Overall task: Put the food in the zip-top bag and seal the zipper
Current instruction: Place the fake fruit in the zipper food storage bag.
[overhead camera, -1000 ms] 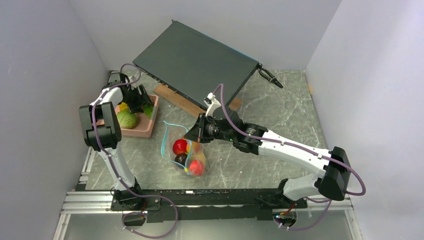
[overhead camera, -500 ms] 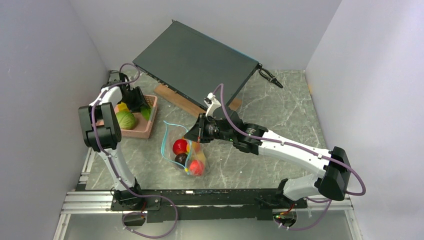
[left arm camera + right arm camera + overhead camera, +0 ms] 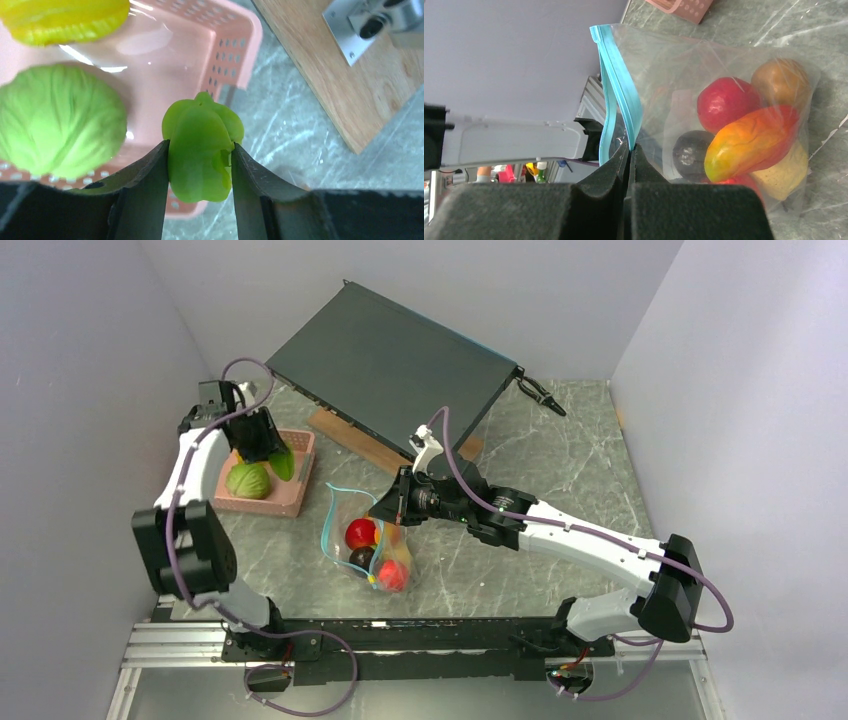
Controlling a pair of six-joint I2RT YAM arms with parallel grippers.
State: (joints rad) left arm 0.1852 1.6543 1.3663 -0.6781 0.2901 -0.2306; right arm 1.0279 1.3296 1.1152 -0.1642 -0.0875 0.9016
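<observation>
The left claw (image 3: 200, 146) grasps a green toy pepper (image 3: 202, 155) between its fingers, over the rim of the pink basket (image 3: 240, 55), where a toy cabbage (image 3: 60, 120) and a yellow toy fruit (image 3: 60, 17) lie. The right claw (image 3: 629, 150) is clenched on the zip-top bag (image 3: 704, 60) beside its teal zipper (image 3: 619, 85). Red, orange, brown and dark toy fruits (image 3: 749, 142) sit inside the bag, which rests on the worktop (image 3: 560, 460).
</observation>
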